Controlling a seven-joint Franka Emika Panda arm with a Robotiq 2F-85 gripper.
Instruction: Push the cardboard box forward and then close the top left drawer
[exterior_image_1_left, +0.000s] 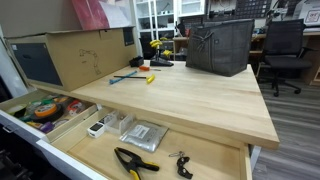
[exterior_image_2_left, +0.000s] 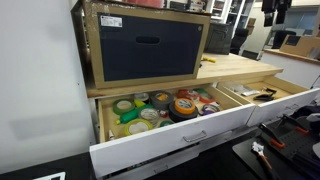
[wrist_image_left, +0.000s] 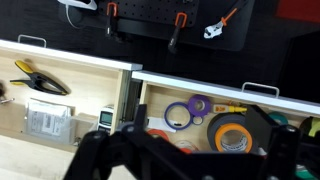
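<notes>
Black gripper (wrist_image_left: 185, 160) jaws wide apart, empty, hovering above top left drawer (wrist_image_left: 200, 82), touching nothing.

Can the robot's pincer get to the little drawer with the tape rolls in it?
Probably yes. In the wrist view the open pincer hangs over the top left drawer, with nothing between them. Its white front looks bare in an exterior view, so pushing there seems possible.
</notes>
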